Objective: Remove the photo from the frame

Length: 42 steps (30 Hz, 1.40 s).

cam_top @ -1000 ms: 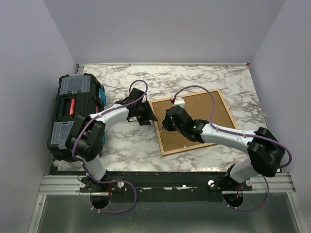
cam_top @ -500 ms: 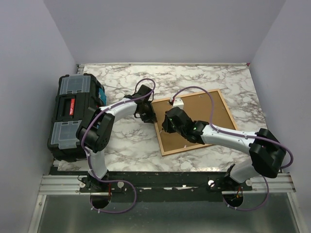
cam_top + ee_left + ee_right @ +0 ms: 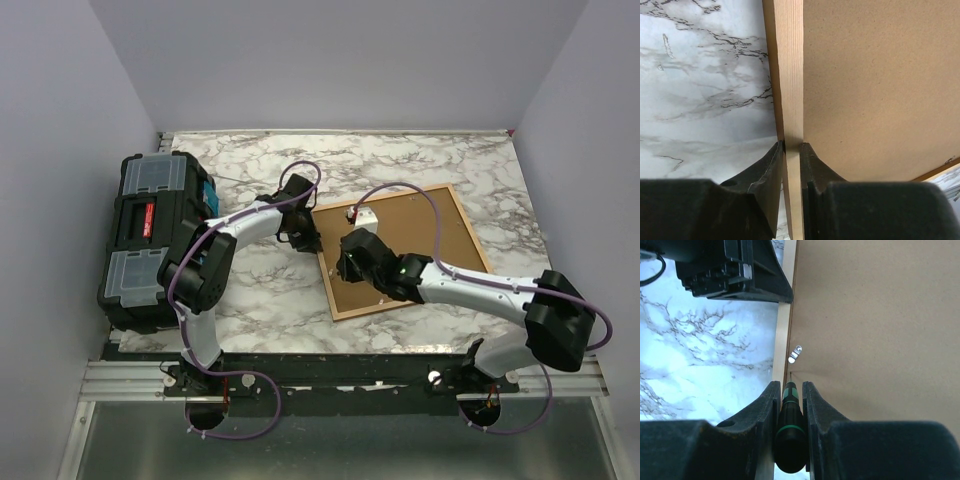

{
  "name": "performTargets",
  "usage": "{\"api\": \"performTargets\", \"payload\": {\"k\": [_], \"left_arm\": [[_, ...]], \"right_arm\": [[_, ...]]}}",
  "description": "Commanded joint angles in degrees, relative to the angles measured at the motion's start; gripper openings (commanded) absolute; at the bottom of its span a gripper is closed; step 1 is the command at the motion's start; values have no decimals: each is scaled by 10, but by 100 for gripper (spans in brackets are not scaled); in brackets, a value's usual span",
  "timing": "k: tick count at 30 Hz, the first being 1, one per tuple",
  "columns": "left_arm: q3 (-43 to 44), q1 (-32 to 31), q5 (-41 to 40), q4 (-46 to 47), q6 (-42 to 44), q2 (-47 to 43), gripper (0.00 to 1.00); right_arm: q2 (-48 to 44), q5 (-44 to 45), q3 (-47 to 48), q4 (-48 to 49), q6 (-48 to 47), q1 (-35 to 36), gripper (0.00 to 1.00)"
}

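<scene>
**A:** Where is the photo?

**B:** It's out of sight. The frame [image 3: 789, 75] lies face down on the marble table [image 3: 420, 160], right of centre, with the brown backing board [image 3: 880, 90] on top. I take it the photo is still shut in beneath that board.

**A:** What is holding the frame?

**B:** The left gripper [image 3: 792, 150]. Its jaws are pinching the frame's left rail, one finger on the outer side and one on the board side.

**A:** Is that new?

**B:** Yes. A second ago it sat a little short of that rail. Half a second ago it had reached the rail near the far corner, and it hasn't shifted since. The frame looks braced now.

**A:** And the other arm?

**B:** The right gripper [image 3: 789, 390] is pressed tight around a small screwdriver [image 3: 788, 410] with green bands. Over the last half second it has slid slightly toward the near edge along the same rail, and its elbow has swung out to the right. The tip now sits at the edge of the board, just below a small metal tab [image 3: 795, 355].

**A:** So what does that mean for the job?

**B:** I think it's still early. The board is seated and nothing has been lifted out. With the rail clamped, the tool can work on that tab or pry at the board's edge without the frame skating across the marble. Whether other tabs are already turned, I can't tell.

**A:** Is anything else nearby?

**B:** Only the black toolbox [image 3: 150, 240] at the left edge, well away from the frame.
</scene>
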Motion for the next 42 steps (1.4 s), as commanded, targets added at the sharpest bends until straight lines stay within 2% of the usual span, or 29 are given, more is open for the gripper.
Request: {"api": "performTargets", "payload": {"k": [1, 7, 9, 11, 14, 17, 22, 26, 27, 42], "left_arm": [[-8, 3, -62, -21, 23, 46, 19], [1, 4, -64, -24, 46, 32, 21], [-2, 4, -64, -19, 57, 15, 28], [-4, 4, -61, -11, 73, -4, 40], [-2, 4, -56, -10, 89, -22, 53], [4, 5, -42, -15, 90, -22, 56], [-9, 5, -30, -2, 78, -14, 50], [-16, 5, -31, 3, 76, -7, 34], [-19, 5, -31, 5, 76, -6, 33], [-30, 5, -23, 18, 72, -2, 29]], "right_arm": [[-22, 29, -2, -55, -1, 5, 0], [-61, 28, 1, -65, 8, 5, 0], [-83, 33, -4, -63, 5, 4, 0], [-94, 31, -9, -52, 0, 5, 0], [-82, 10, -4, -23, -5, -1, 0], [-40, 8, 20, -1, -15, -9, 0], [19, 12, 51, 4, -32, -16, 0], [31, 13, 51, 16, -38, -17, 0], [32, 12, 51, 17, -37, -16, 0], [46, 11, 70, 15, -38, -17, 0]]}}
